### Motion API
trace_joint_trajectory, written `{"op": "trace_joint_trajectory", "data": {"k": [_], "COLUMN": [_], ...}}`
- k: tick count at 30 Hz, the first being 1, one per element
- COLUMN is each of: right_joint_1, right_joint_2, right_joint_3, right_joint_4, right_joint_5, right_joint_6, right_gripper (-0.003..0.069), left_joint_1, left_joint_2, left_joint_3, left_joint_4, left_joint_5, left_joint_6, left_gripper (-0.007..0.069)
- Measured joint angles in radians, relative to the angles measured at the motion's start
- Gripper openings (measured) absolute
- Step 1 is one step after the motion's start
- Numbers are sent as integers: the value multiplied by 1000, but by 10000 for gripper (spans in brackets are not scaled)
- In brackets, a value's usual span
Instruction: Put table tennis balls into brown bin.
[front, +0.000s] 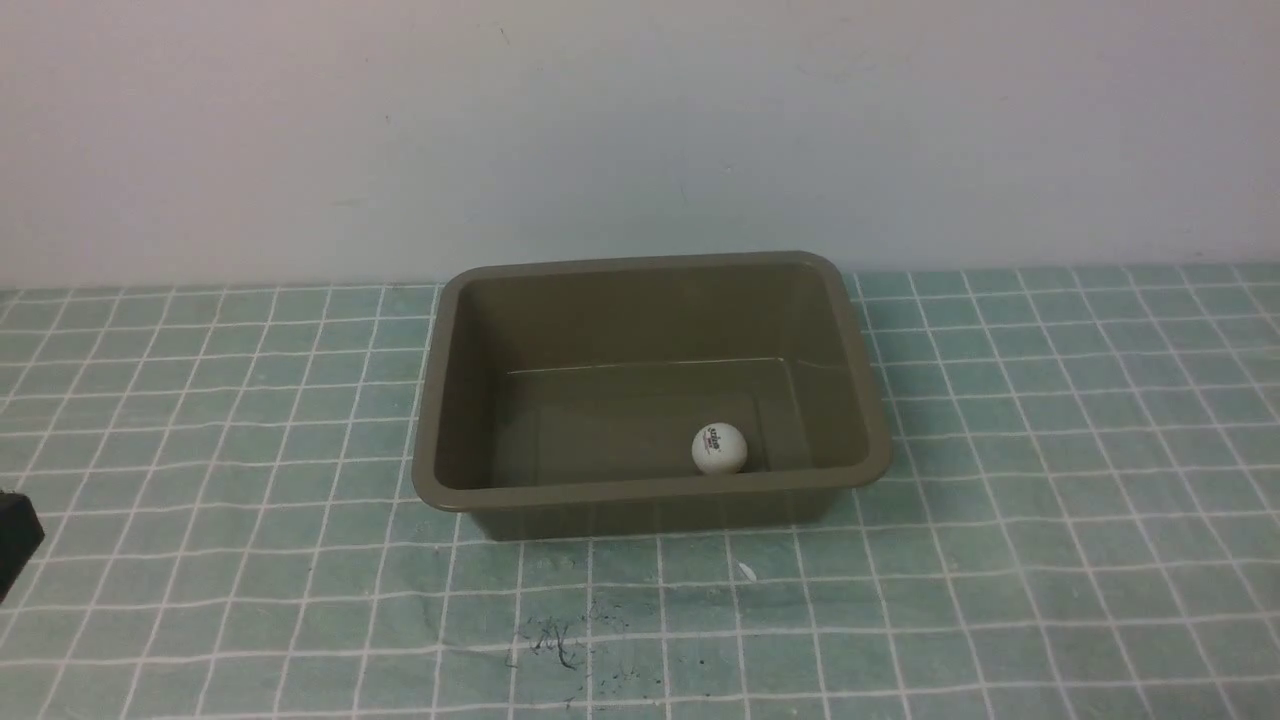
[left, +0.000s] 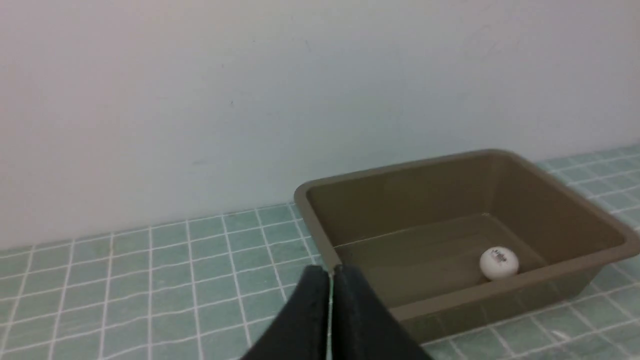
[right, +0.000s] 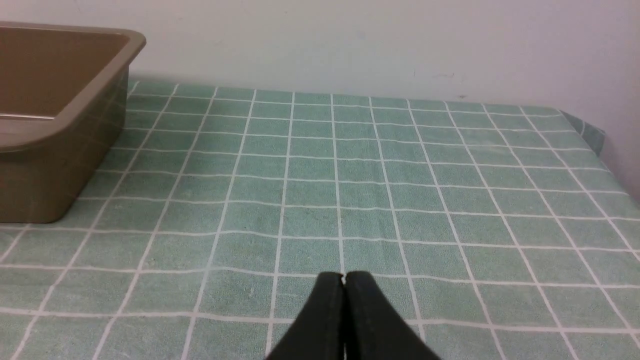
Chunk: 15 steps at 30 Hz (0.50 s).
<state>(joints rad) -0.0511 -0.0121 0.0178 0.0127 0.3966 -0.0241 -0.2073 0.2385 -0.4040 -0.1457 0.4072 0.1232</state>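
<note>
Checked cloth (front: 1000, 500): brown bin (front: 650, 495) holds table tennis ball (front: 719, 448); both hands closed, empty

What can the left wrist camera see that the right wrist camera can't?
Only the left wrist view shows the white ball lying inside the bin, plus the shut left gripper. Only the right wrist view shows the shut right gripper and the cloth's far corner. Both show the bin, the green checked cloth and the wall.
</note>
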Motion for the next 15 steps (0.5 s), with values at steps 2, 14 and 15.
{"op": "trace_joint_trajectory", "data": {"k": [2, 14, 15], "right_joint_1": [0, 0, 0], "right_joint_2": [0, 0, 0], "right_joint_3": [0, 0, 0], "right_joint_4": [0, 1, 1], "right_joint_5": [0, -2, -2], "right_joint_6": [0, 0, 0], "right_gripper": [-15, -15, -15], "left_joint_1": [17, 189, 189], "left_joint_2": [-31, -250, -250], "left_joint_3": [63, 428, 428], "left_joint_4": [45, 89, 89], "left_joint_5": [-4, -22, -22], "left_joint_6": [-10, -38, -39], "left_gripper": [-4, -4, -4]}}
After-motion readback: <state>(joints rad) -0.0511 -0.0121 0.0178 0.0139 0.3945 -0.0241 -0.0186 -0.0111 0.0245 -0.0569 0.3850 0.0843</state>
